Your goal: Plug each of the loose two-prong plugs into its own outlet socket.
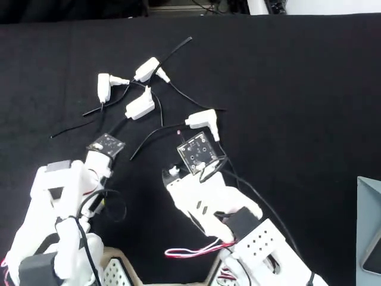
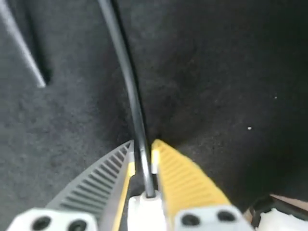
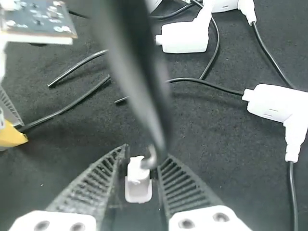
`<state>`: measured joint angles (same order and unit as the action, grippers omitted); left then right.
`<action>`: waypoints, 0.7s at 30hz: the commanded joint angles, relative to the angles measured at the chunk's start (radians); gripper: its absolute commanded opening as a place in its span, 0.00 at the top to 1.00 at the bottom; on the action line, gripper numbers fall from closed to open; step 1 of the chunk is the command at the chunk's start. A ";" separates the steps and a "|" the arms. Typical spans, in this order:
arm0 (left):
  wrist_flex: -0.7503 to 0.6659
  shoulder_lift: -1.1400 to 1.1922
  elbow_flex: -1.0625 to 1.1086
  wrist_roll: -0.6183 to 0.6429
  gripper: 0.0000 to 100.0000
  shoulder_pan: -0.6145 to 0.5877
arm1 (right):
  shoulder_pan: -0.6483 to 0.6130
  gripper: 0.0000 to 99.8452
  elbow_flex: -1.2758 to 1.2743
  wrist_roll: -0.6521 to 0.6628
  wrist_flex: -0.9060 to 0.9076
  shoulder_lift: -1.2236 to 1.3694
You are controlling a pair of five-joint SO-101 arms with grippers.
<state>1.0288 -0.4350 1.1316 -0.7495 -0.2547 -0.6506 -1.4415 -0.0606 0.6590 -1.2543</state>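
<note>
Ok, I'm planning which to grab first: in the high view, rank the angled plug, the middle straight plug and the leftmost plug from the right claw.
From the right claw:
1. The angled plug, close by, mid-table.
2. The middle straight plug, farther left.
3. The leftmost plug, far upper left.

No legible text or numbers

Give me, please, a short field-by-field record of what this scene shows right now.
surface: black cloth
left claw: shut on black cord
right claw: shut on small white plug
nearest loose piece: angled white connector, just beyond the right arm's camera board
farther loose pieces: middle connector; left connector; back connector
</note>
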 commanded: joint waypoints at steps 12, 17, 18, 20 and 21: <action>-0.031 0.003 -0.306 0.293 0.97 0.346 | 0.009 0.99 0.010 0.009 -0.002 -0.008; -0.035 0.012 -0.384 0.368 0.97 0.397 | 0.009 0.99 0.008 0.009 -0.002 -0.008; -0.034 0.012 -0.398 0.387 0.97 0.397 | 0.009 0.99 0.008 0.009 -0.002 -0.008; -0.031 0.012 -0.418 0.430 0.96 0.395 | 0.009 0.99 0.008 0.009 -0.002 -0.008; -0.029 0.012 -0.424 0.446 0.94 0.395 | 0.009 0.99 0.008 0.009 -0.002 -0.008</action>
<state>1.0088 -0.4196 0.7741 -0.3537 0.1289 -0.6506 -1.4415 -0.0606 0.6590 -1.2543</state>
